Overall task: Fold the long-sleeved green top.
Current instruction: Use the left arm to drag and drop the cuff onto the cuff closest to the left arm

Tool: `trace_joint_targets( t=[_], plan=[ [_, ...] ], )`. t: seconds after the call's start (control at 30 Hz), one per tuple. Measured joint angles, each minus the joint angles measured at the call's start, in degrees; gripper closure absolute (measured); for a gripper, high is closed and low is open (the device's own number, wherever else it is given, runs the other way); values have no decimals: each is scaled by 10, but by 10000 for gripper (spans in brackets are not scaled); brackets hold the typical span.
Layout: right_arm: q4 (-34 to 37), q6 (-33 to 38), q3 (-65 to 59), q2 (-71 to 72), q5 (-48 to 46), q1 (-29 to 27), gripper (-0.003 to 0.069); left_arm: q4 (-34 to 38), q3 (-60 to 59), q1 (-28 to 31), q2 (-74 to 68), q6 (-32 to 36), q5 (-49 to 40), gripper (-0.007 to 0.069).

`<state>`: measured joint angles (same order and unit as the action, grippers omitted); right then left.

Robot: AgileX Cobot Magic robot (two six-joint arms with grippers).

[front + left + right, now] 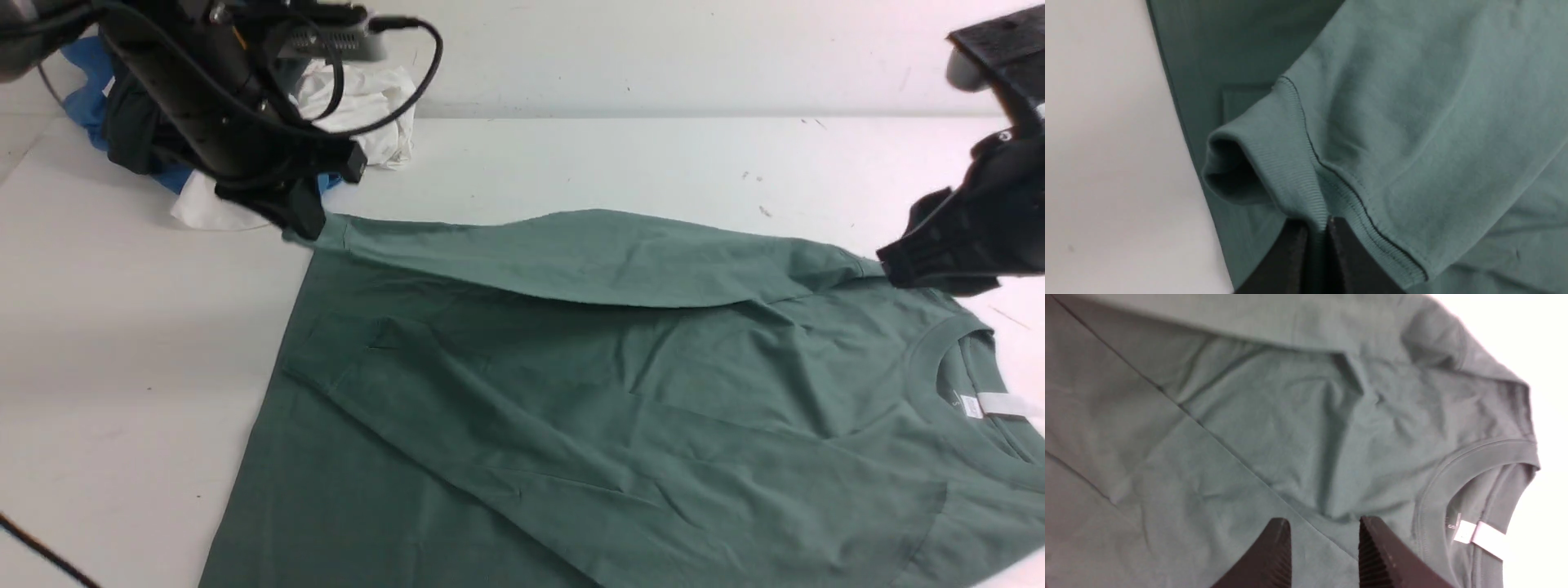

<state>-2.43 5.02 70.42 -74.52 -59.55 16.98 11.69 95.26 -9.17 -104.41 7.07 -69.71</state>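
Setting: A two-armed robot bends over a white tabletop [122,327], with laundry spread out in front of it.

Garment: the green long-sleeved top [571,392] covers the middle and near side of the tabletop. Its neck points right and its hem left, and its near edge runs out of the front view.

Far sleeve: One sleeve [571,253] is raised off the body of the top and drawn out along the far edge, from the left arm across to the shoulder on the right.

Left pincer: The left pincer [306,216] is pressed together on the ribbed cuff [1274,163] of that sleeve. Up close, the dark jaws of the left pincer [1318,224] nip the cuff's edge between them, and the cuff's mouth gapes open beside them.

Right pincer: The right pincer [898,269] hovers above the top's chest, near the collar. Its own camera shows the right pincer [1325,528] with jaws spread and only green cloth visible through the gap. The tips do not touch the fabric.

Second sleeve: A long green band, apparently the other sleeve, lies folded at a slant over the body.

Neck: The ribbed collar [931,343] lies open near the right edge, with the white neck label [992,406] showing inside it.

Background: Behind the left arm, at the far left, a white garment [367,106], a blue garment [86,90] and a dark garment [131,131] are heaped together, apart from the green top.
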Motion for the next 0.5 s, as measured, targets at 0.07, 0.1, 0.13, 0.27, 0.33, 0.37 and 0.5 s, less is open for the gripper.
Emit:
trace_joint_targets(
  t=[0.07, 0.1, 0.13, 0.27, 0.33, 0.37, 0.5],
  plan=[
    [1, 0, 0, 15, -4, 0, 428, 3, -57, 0, 27, 0, 18, 601],
    [4, 0, 0, 29, -9, 0, 428, 4, -113, 0, 53, 0, 41, 601],
    [7, 0, 0, 38, -12, 0, 428, 4, -157, 0, 73, 0, 62, 601],
    [29, 5, 0, 54, -16, 0, 428, 5, -265, 0, 115, 0, 129, 601],
    [41, 13, 0, 54, -16, 0, 428, 5, -302, 0, 123, 1, 154, 601],
    [49, 18, 0, 54, -17, 0, 428, 5, -319, 0, 123, 6, 169, 601],
    [83, 43, 0, 54, -31, 0, 428, 5, -360, 0, 121, 35, 210, 580]
  ],
)
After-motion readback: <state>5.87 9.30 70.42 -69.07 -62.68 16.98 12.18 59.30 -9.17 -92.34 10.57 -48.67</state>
